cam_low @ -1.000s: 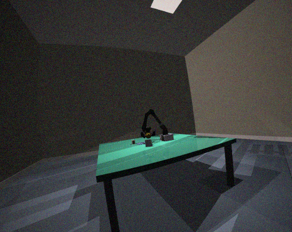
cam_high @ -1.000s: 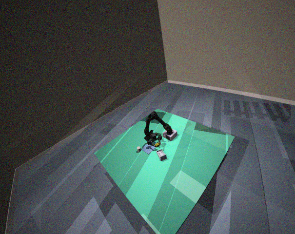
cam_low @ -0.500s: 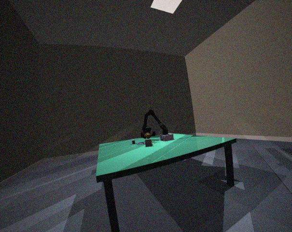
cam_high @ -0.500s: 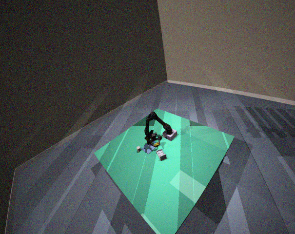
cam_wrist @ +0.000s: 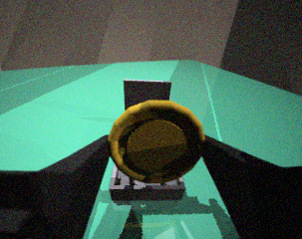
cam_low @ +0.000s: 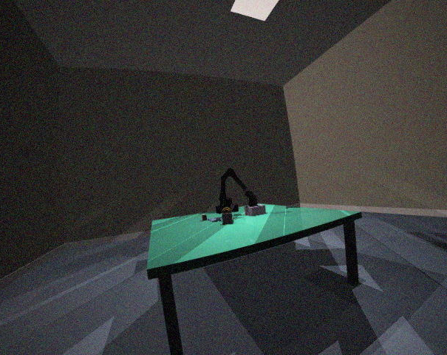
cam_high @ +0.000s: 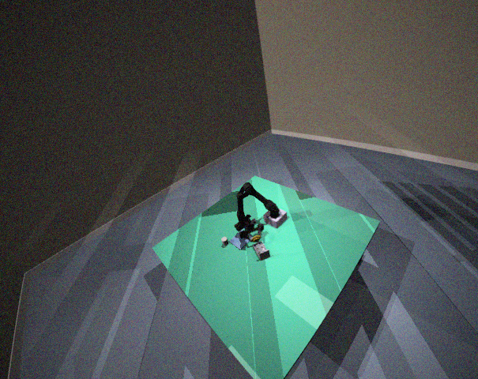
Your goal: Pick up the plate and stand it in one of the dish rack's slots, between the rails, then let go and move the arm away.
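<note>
Yellow round plate (cam_wrist: 156, 142) is standing on edge, the black pincer (cam_wrist: 155, 149) pinching its rim above the grey dish rack (cam_wrist: 147, 186).
</note>
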